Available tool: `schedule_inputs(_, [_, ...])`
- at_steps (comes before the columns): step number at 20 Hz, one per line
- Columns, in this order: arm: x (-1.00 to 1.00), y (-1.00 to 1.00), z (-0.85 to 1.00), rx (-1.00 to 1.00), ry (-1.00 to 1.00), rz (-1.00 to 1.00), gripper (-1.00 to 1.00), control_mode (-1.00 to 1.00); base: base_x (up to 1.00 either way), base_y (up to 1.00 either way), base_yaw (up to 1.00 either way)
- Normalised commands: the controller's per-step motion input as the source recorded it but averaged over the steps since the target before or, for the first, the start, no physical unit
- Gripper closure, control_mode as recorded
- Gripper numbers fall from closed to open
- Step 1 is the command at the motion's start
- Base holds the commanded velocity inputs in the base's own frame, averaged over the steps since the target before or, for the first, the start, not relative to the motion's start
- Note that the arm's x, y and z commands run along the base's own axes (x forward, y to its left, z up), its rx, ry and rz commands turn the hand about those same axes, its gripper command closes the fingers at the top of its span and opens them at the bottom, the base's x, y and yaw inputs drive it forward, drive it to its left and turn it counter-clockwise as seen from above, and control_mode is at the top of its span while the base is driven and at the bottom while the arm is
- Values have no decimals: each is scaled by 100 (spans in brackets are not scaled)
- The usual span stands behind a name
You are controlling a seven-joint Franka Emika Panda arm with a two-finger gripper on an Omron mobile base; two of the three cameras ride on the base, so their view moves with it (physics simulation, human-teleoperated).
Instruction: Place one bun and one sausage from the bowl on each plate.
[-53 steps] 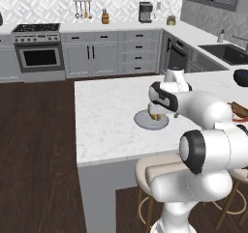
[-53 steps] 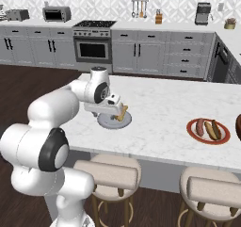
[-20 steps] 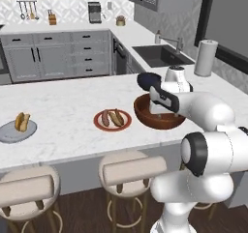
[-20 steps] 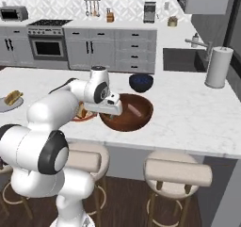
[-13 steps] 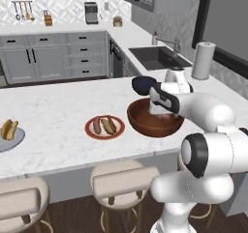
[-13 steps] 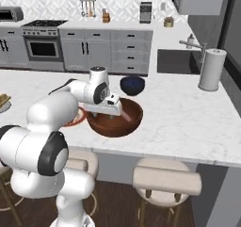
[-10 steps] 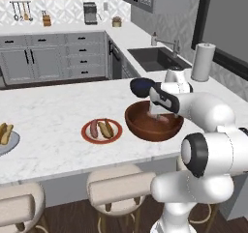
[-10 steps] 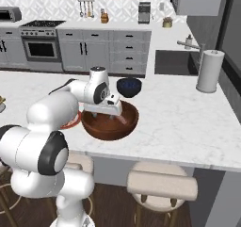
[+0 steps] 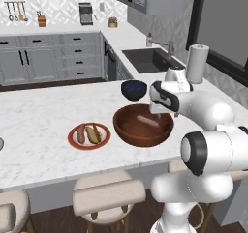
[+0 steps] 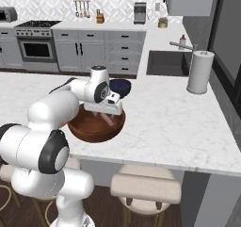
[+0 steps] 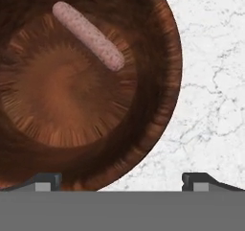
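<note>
Bowl, filling left and centre of the hand view: reddish-brown, wood-like, with fine radial streaks paler at the floor and darker up the wall. Sausage, upper left inside it: pale pink, speckled. Countertop, right of frame: white marble with thin grey veins.

Left base view: plate, lower left of centre, was cream with a broad red-orange rim, carrying a tan bun and a reddish-brown sausage. Small round bowl, centre: dark navy. Stools along the bottom: beige. Cabinets, upper left: grey with dark handles.
</note>
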Motion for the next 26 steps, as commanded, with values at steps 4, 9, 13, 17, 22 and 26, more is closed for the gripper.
schedule_inputs(4, [36, -1, -2, 0, 0, 0, -100, -100, 18, -6, 0])
schedule_inputs(9, [100, 0, -16, 0, 0, 0, -100, -100, 0, 0, 0])
schedule_inputs(13, [100, 0, -30, 0, 0, 3, -100, -100, 0, 0, 0])
schedule_inputs(17, [73, 10, -39, -1, 3, 3, -100, -100, 0, 0, 0])
schedule_inputs(22, [28, 1, -44, -4, 1, 9, -100, -100, 0, 0, 0])
schedule_inputs(26, [-34, 22, -2, -4, -2, 12, -100, -100, 0, 0, 0])
